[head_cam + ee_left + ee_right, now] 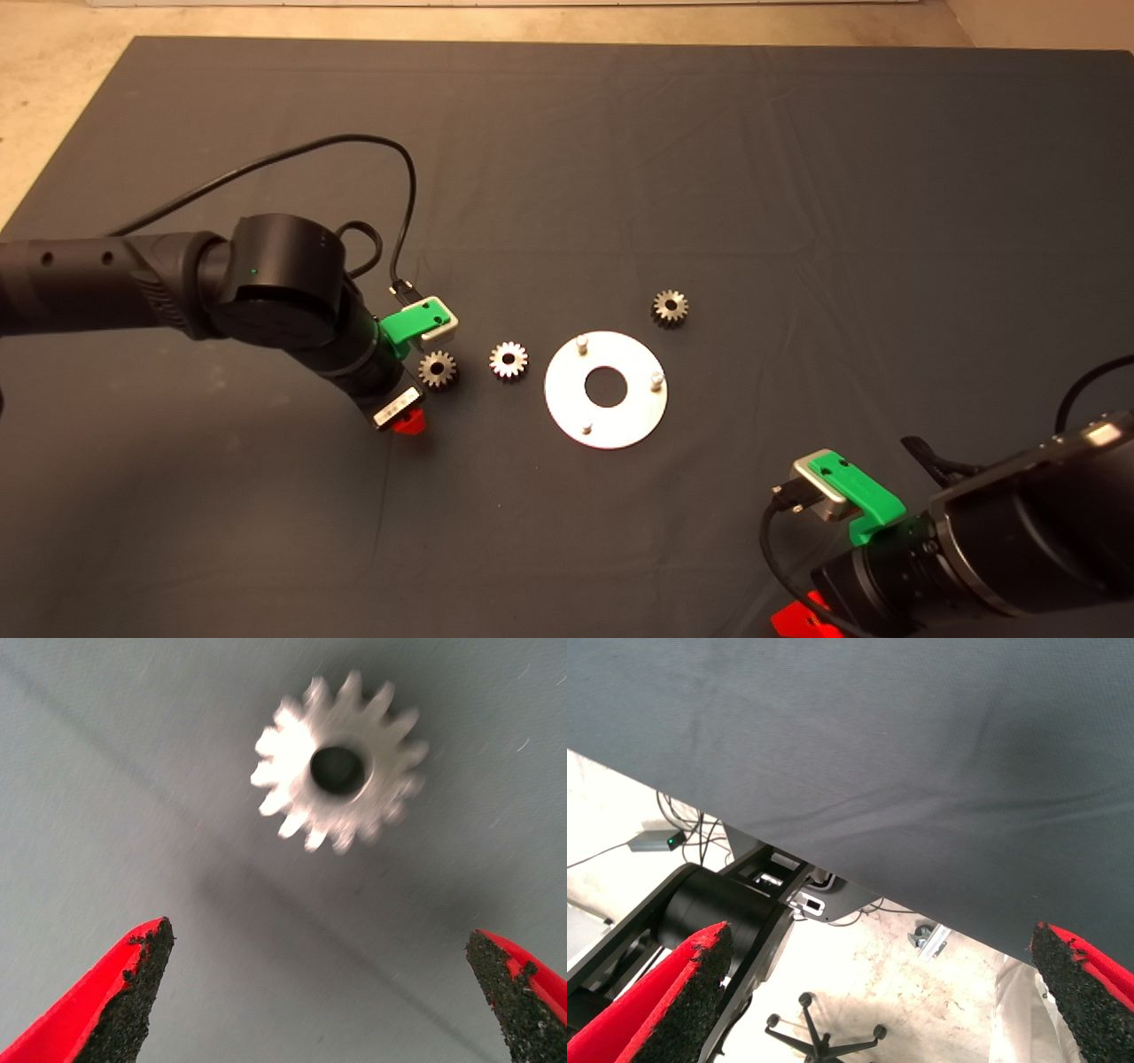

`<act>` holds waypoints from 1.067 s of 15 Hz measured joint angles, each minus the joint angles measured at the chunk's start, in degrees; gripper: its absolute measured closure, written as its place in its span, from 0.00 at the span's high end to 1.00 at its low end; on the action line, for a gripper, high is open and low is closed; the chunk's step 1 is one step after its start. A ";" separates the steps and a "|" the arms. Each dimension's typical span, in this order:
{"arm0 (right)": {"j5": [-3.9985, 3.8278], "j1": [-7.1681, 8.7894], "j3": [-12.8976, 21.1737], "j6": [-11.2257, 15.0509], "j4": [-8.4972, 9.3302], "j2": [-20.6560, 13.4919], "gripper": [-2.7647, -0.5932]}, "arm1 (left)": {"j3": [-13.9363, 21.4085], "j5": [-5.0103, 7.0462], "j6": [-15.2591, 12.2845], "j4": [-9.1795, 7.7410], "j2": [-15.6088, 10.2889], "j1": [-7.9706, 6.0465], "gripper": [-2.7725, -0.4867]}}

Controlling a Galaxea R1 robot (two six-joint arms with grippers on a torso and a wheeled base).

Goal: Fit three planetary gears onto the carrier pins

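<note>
While our right gripper (802, 620) is waiting wide open, we are hovering our open left gripper (319, 992) over a small, rigid, slippery planetary gear (339, 764), best pinched across its teeth.

Left arm (159, 283) enters from the left edge and bends downward at the wrist, its gripper (323, 992) pointed down low over the desk with fingers (133, 992) spread wide and nothing between them. Right arm (1001, 549) sits at the lower right edge; its gripper (886, 992) likewise has widely parted fingers (682, 1001), holding nothing.
</note>
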 joint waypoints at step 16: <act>-0.02 0.04 0.00 -1.70 -0.76 -4.35 0.88 | -2.66 -3.52 -0.04 -0.02 3.00 0.00 0.82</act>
